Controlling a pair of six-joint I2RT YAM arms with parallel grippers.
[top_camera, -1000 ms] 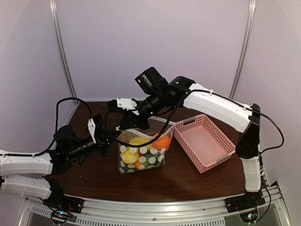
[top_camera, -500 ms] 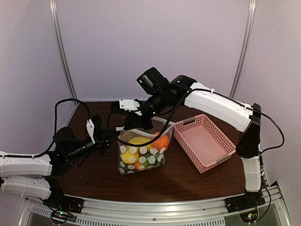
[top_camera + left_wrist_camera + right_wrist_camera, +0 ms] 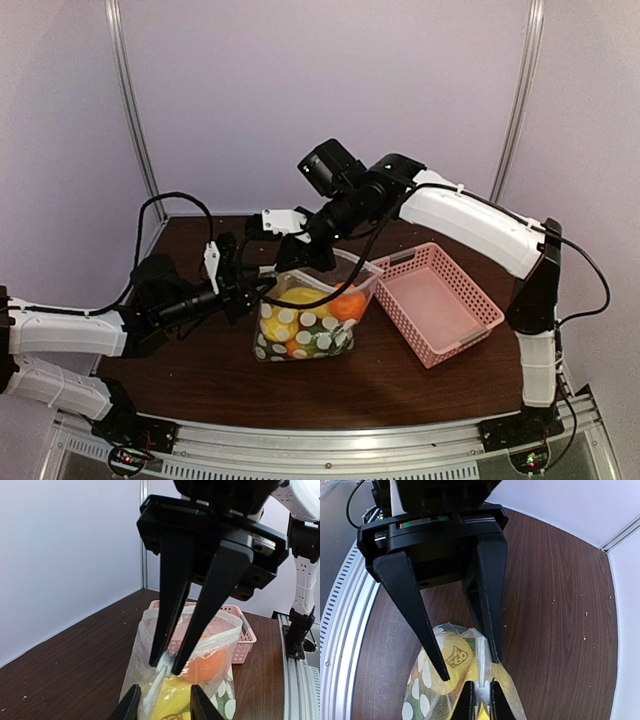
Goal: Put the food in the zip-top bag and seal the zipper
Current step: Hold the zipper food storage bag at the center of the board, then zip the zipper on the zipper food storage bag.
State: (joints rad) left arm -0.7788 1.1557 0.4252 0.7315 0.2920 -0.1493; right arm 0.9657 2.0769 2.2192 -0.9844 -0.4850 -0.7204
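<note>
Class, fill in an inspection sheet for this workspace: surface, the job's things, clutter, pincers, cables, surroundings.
Surface: dark wooden table, a few pale specks.
Job's things: dotted zip-top bag standing upright, mouth open, holding an orange ball and a yellow fruit among others; zipper not sealed.
Clutter: pink basket, empty, right of the bag.
Pincers: left pincer open at the bag's mouth; right pincer shut on the zipper.
Cables: black cable looping over the table's left side; another at the far right.
Surroundings: pale walls, metal posts, metal rail at the near edge.
</note>
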